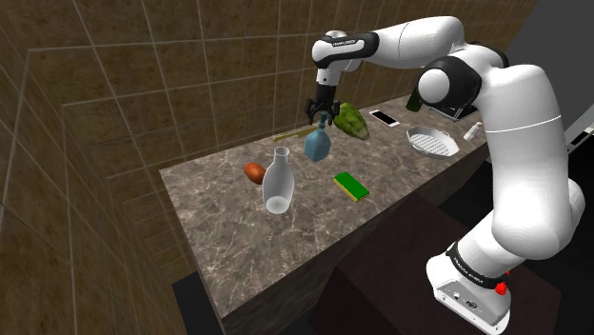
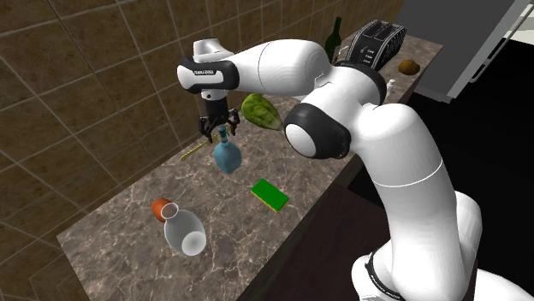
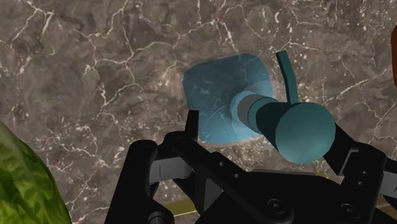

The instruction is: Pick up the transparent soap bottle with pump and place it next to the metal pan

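The soap bottle [image 1: 317,145] is translucent blue with a teal pump and stands upright on the marble counter, near the wall. My gripper [image 1: 321,112] hangs straight down right over it, fingers open on either side of the pump. In the second exterior view the gripper [image 2: 219,128] sits just above the bottle [image 2: 227,157]. In the wrist view the pump head [image 3: 304,130] lies between the spread fingertips [image 3: 191,121], closer to one of them, with the bottle body [image 3: 219,95] below; the gripper [image 3: 270,137] holds nothing. The grey ridged pan [image 1: 433,143] lies toward the shoulder view's right.
A clear glass flask [image 1: 276,181], an orange-brown object [image 1: 255,172] and a green sponge [image 1: 352,186] lie nearer the counter's front. A green leafy vegetable [image 1: 352,121] sits close beside the bottle. A phone [image 1: 385,118] and a dark bottle [image 1: 415,100] stand beyond it.
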Controlling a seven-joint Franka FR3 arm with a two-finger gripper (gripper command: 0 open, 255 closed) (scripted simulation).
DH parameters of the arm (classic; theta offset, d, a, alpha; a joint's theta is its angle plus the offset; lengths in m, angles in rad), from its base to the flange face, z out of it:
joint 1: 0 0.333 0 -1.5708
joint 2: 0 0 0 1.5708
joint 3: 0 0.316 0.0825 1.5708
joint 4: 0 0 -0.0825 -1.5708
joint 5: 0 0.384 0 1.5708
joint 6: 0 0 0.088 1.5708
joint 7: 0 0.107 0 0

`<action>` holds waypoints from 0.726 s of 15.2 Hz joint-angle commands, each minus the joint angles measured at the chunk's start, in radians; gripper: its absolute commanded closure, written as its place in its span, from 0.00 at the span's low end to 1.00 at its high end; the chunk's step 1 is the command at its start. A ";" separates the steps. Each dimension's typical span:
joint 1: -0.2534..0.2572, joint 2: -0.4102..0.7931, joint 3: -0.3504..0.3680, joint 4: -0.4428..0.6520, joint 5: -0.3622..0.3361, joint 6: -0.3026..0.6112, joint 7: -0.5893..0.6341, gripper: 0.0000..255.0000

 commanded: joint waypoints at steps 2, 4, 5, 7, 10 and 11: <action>0.000 0.000 0.000 0.000 0.000 0.000 0.000 1.00; 0.000 0.000 0.000 0.000 0.000 0.000 0.000 1.00; 0.000 0.000 0.000 0.000 0.000 0.000 0.000 1.00; 0.000 0.000 0.000 0.000 0.000 0.000 0.000 1.00; 0.000 0.000 0.000 0.000 0.000 0.000 0.000 1.00; 0.000 0.000 0.000 0.000 0.000 0.000 0.000 1.00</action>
